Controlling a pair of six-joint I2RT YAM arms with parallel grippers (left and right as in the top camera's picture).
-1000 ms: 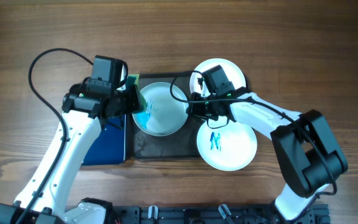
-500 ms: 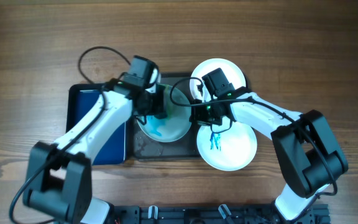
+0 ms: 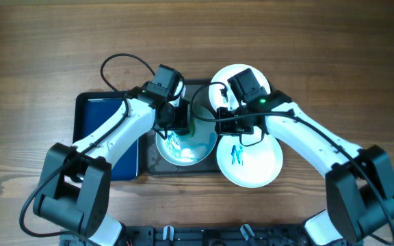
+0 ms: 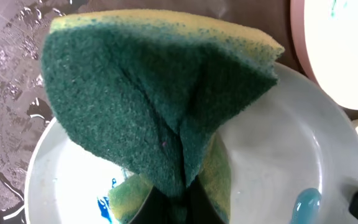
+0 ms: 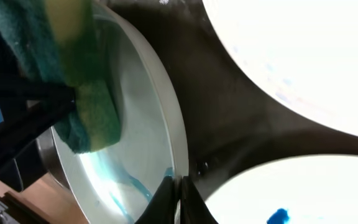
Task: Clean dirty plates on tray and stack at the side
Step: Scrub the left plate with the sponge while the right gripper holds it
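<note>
**Sponge on the centre plate, both claws clamped**

The dark grey tray lies on the wooden table. A white plate sits over the tray's middle, with blue-teal smears across its left half.

The left gripper is closed on a green-and-yellow sponge, pinching it so that it folds along a crease. The sponge's green scouring face is towards the wrist camera. Seen from the right wrist, the sponge presses against the inside of this plate, on the part farther from the tray's right edge.

The right gripper is clamped on the same plate's rim, on the side nearest the tray's right edge. Whether that rim is raised off the tray cannot be told.

A second plate lies over the tray's near right corner and carries a small blue scribble. A third plate lies at the tray's far right corner, partly hidden under the right arm. The part of it that shows is white.

A glossy blue tray lies against the dark tray's left side, with the left arm crossing over it.
</note>
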